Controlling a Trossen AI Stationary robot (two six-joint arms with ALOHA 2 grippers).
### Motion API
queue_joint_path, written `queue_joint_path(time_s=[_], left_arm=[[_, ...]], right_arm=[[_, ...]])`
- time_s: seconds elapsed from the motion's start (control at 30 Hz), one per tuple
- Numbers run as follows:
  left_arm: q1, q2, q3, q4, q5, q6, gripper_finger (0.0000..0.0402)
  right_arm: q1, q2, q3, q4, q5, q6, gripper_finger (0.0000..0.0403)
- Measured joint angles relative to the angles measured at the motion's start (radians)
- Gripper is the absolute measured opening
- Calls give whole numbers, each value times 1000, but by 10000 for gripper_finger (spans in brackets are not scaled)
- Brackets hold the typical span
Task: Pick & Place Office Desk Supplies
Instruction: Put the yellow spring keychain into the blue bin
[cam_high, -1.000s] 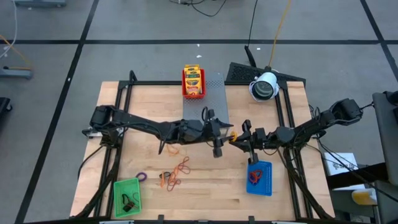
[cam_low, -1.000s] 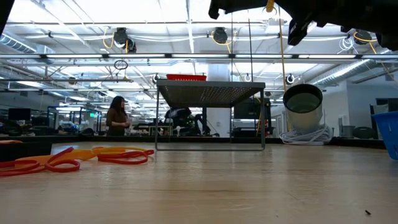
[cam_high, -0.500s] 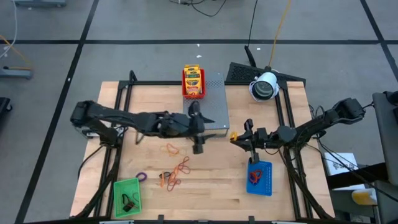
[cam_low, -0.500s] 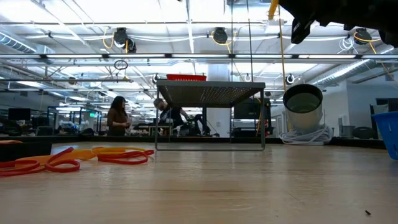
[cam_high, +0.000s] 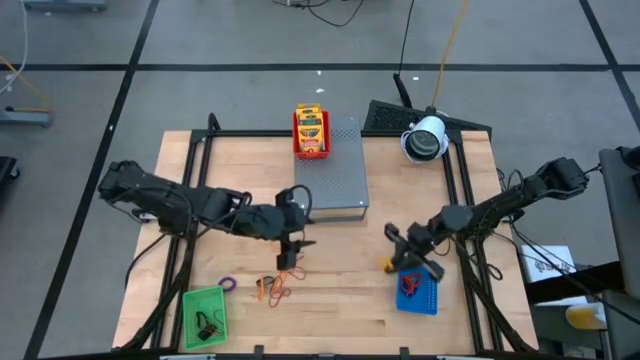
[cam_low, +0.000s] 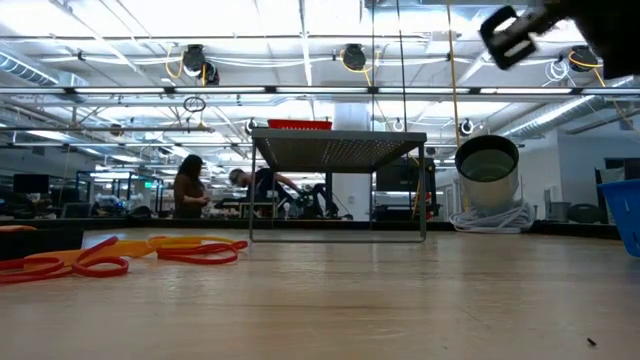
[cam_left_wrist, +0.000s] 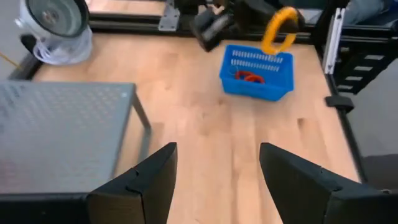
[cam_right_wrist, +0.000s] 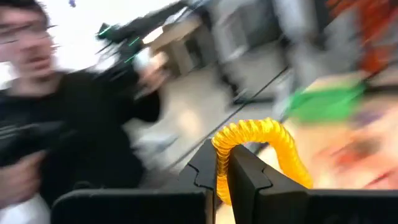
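My right gripper (cam_high: 392, 258) is shut on a yellow rubber-band loop (cam_high: 385, 264), just left of the blue mesh tray (cam_high: 418, 290), which holds red bands. My left gripper (cam_high: 288, 258) hangs open with nothing in it above the mid-table, over loose orange and red bands (cam_high: 275, 288) lying flat on the wood. A purple loop (cam_high: 228, 283) lies near the green tray (cam_high: 205, 318). Yellow-and-green packets (cam_high: 311, 128) sit in the red tray. In the left wrist view the open fingers (cam_left_wrist: 214, 180) frame the blue tray (cam_left_wrist: 256, 71) and the yellow band (cam_left_wrist: 280, 31). My right gripper pinches the yellow band between its two shut fingers at one spot of the loop (cam_right_wrist: 227, 138). The rest of the loop arches free beyond the fingertips. The fingers come about level from the table's right. The band is lifted clear of the table, beside the blue tray.
A big grey perforated metal box (cam_high: 335, 170) stands at the far middle, the red tray on its far left corner. A white round device (cam_high: 427, 138) with a cable sits at the far right. The green tray holds small dark pieces. People show in the room behind.
My left gripper has drawn back from my right gripper, toward the table's left and near edges, and now stands over the loose bands. My right gripper has turned at the wrist and swung toward the near edge, keeping the yellow band.
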Motion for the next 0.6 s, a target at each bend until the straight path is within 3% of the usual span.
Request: queue_joint_path(time_s=[0.1, 0.3, 0.6], left_arm=[[-24, 2, -4, -5, -2, -38, 237], [-62, 2, -4, 12, -24, -60, 237], [-78, 2, -4, 33, -39, -60, 237]], right_arm=[[1, 0, 0, -85, -145, 100, 7], [0, 0, 0, -332, -328, 268, 7], [0, 0, 0, -604, -359, 340, 10]])
